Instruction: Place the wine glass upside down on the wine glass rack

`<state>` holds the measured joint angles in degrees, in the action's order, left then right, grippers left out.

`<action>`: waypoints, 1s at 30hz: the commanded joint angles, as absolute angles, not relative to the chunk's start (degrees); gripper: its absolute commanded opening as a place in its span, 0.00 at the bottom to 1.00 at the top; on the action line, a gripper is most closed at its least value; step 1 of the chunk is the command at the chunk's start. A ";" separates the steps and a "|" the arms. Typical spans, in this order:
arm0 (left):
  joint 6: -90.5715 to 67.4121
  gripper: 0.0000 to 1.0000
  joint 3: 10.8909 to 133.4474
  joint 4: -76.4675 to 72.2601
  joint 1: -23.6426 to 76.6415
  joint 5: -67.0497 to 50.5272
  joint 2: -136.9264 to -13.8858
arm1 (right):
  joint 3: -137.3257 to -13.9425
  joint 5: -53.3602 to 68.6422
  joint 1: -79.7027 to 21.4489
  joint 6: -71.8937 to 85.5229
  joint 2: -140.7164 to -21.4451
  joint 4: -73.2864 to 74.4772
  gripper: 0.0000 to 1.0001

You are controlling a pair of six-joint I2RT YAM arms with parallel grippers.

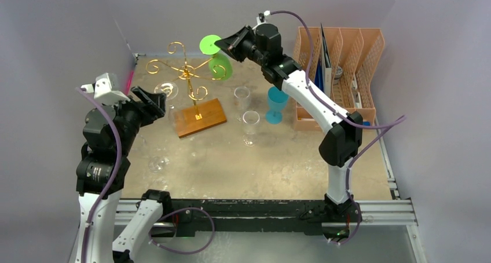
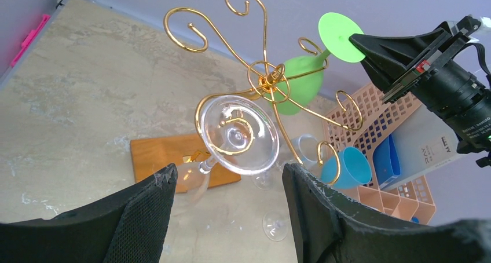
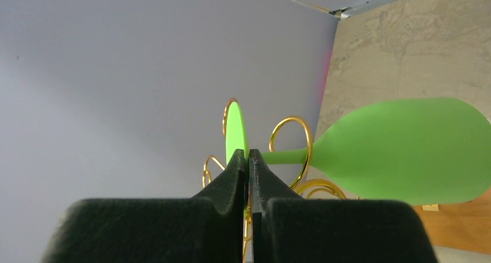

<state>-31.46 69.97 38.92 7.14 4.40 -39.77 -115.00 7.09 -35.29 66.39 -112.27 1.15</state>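
A: The wine glass rack (image 1: pixel 188 80) sits at the table's back left. Where's the green wine glass (image 1: pixel 222 67)?
B: At the far-right curl, stem through the loop, axis tilted, bowl lowest. The right gripper (image 3: pixel 249 156) is pinched tight on its foot edge.
A: And the left gripper (image 1: pixel 151 101)?
B: Partly open, empty, near-left of the rack.

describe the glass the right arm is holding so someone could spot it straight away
Find the gold wire rack on its wooden base, back left on the table. At its right side the right gripper pinches the flat foot of the green wine glass, bowl hanging down. It is the only green glass: the rest are clear, bar a blue one by the orange organiser.
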 commanded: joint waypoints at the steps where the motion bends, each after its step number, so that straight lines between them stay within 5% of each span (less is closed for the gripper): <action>1: -30.66 0.66 71.65 38.84 7.21 5.57 -38.88 | -115.67 6.85 -33.72 69.58 -112.60 -6.79 0.00; 16: -30.06 0.66 71.02 39.90 7.21 6.63 -37.80 | -127.48 12.83 -32.61 69.61 -120.19 -0.62 0.01; 23: -29.67 0.66 71.17 40.31 7.21 7.73 -37.39 | -128.76 13.65 -32.26 68.46 -120.59 3.71 0.36; 30: -29.12 0.66 71.54 40.80 7.21 8.69 -36.86 | -132.32 14.15 -31.92 67.93 -122.39 7.25 0.38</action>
